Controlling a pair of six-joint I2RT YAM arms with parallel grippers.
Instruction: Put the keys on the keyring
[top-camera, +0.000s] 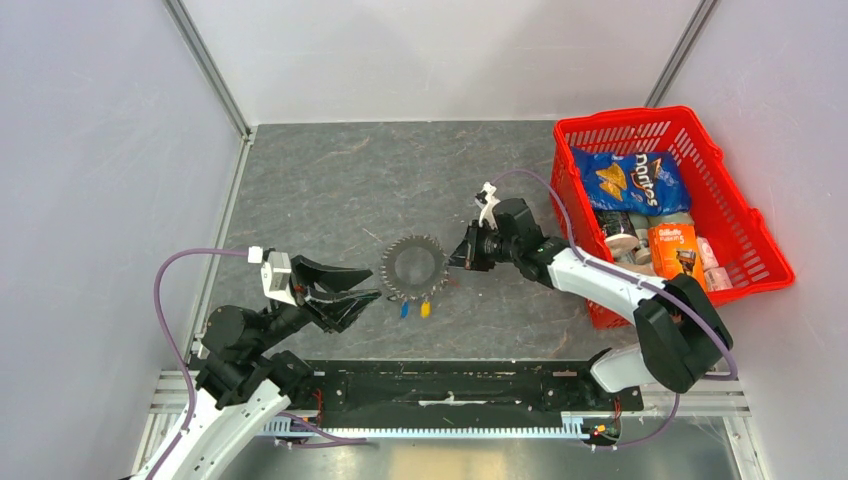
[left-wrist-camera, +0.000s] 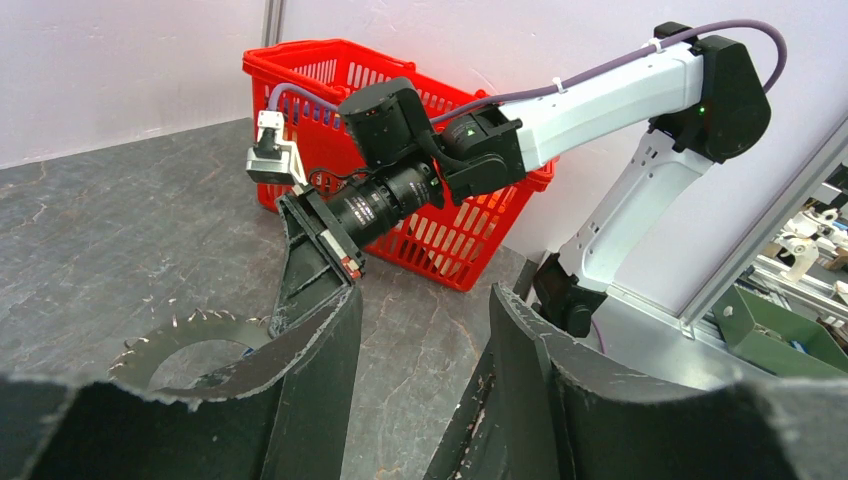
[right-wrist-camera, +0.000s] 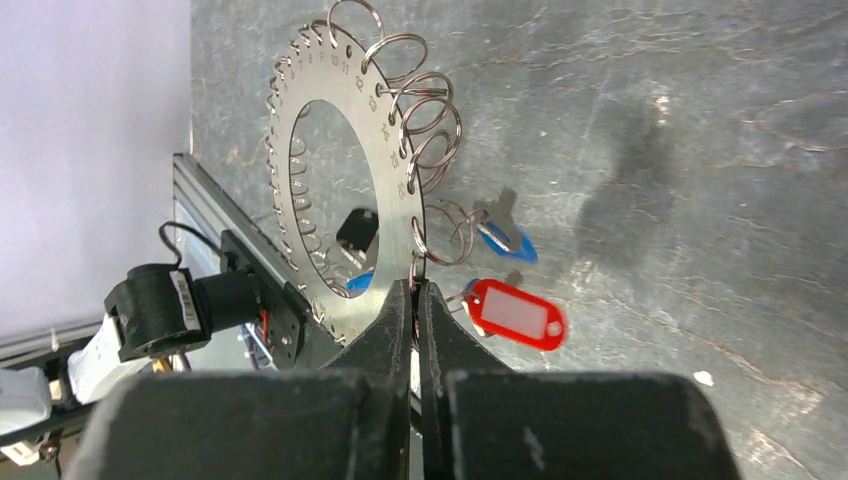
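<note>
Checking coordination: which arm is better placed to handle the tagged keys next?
Left, probably: the left gripper is open and free beside the keys, while the right gripper is shut on the keyring.

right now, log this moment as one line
right claw: shut on keyring rim | left claw: open, empty, beside keyring | red tag, blue tag: by rim

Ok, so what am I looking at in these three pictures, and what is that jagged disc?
These are two robot arms bolted to a grey table. The wide picture looks down from above; the other two come from a camera on each wrist. The jagged disc is the keyring, with tagged keys at its rim. The right hand is pinched shut on its edge; the left hand stands open beside it. The red basket holds groceries.
</note>
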